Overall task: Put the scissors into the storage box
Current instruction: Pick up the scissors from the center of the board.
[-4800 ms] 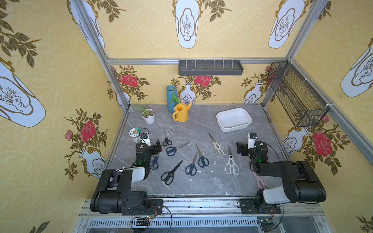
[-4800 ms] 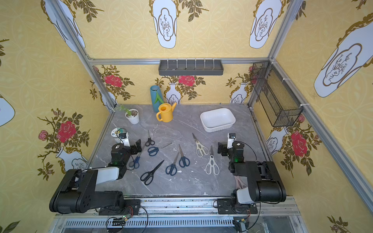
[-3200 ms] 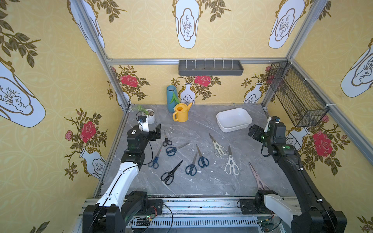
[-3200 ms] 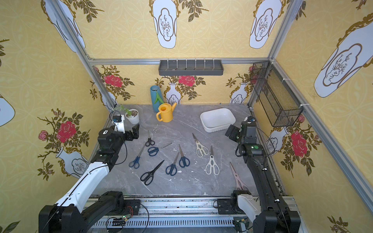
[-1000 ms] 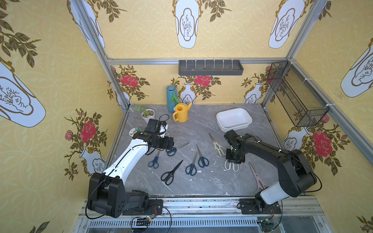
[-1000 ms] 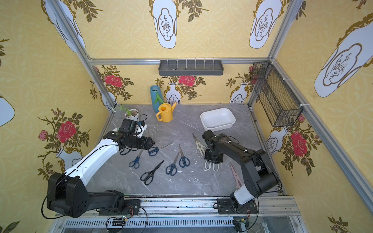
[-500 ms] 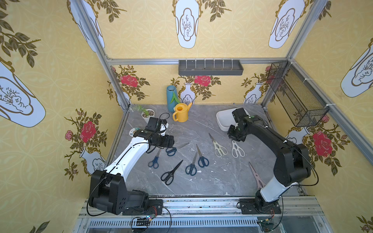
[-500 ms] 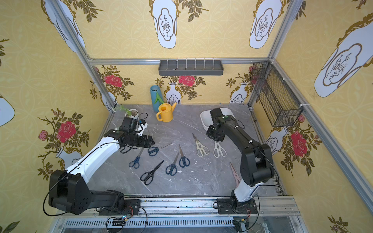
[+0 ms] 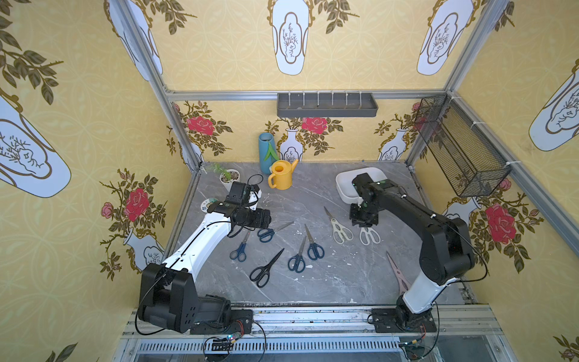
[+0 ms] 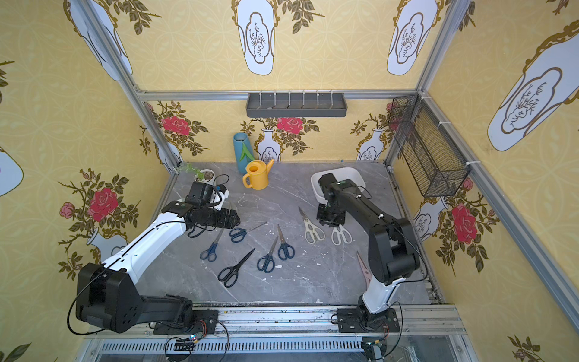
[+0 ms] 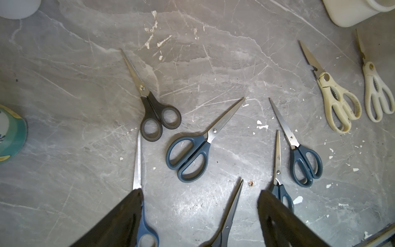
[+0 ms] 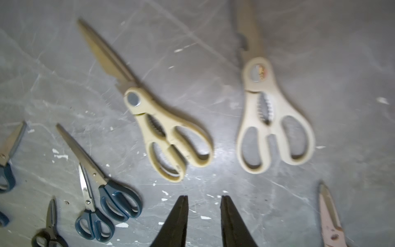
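Beyond the right end effector (image 12: 204, 213) the storage box (image 9: 343, 185) is sitting empty on the desk (image 9: 313, 282), every pair of scissors lying outside it. That end effector is hovering over the two cream shears (image 12: 275, 119), prongs slightly parted, gripping nothing; my read, a pick is being lined up, needing a drop onto the handles. The left end effector (image 11: 199, 213) is gaping wide, empty, blue pairs (image 11: 189, 157) just ahead. Open desk is lying between shears and box rim.

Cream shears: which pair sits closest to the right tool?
The whiter pair: in a top view its blades are hidden under the right tool. The yellower pair lies fully uncovered beside it.
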`<state>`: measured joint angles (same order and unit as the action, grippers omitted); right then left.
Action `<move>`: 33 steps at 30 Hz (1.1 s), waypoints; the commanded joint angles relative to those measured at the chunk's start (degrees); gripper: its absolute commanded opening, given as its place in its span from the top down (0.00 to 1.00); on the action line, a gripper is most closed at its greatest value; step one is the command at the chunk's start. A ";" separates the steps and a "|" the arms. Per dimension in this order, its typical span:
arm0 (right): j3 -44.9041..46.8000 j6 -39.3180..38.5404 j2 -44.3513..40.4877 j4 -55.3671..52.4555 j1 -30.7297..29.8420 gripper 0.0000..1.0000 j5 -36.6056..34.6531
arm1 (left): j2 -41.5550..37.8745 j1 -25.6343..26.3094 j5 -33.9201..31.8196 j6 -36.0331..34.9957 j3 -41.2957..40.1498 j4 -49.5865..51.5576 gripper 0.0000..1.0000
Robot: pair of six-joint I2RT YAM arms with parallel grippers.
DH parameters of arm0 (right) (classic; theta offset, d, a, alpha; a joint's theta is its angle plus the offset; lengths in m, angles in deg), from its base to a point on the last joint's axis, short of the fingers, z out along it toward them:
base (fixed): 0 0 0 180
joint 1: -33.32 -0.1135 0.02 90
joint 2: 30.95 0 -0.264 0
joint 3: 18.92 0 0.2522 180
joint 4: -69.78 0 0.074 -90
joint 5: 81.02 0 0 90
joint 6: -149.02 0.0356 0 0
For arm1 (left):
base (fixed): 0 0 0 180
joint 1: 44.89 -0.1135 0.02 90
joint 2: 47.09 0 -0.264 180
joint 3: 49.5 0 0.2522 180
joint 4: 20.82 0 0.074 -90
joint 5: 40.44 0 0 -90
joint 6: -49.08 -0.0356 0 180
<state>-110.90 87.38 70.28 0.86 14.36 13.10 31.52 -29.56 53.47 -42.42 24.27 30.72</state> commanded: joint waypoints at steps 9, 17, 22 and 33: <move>-3.32 -7.64 12.74 3.40 0.64 0.69 0.57 | 0.15 -0.04 0.49 0.12 -1.12 -0.73 0.11; -4.23 -9.58 17.04 3.70 0.67 0.69 -1.31 | -0.29 -0.05 -0.45 -0.43 -1.60 -0.69 0.10; -3.89 -11.09 18.63 4.94 -0.34 0.74 -0.01 | -0.33 -0.04 -0.88 -0.49 -1.91 -0.71 0.10; -2.35 -10.53 8.46 5.25 -2.35 1.00 3.92 | -0.37 -0.04 -2.20 -0.66 -2.44 -1.21 0.10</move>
<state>-112.87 76.15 81.07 5.82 12.53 15.39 31.21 -29.56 51.96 -42.44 22.22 30.27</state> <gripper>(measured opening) 0.066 0.899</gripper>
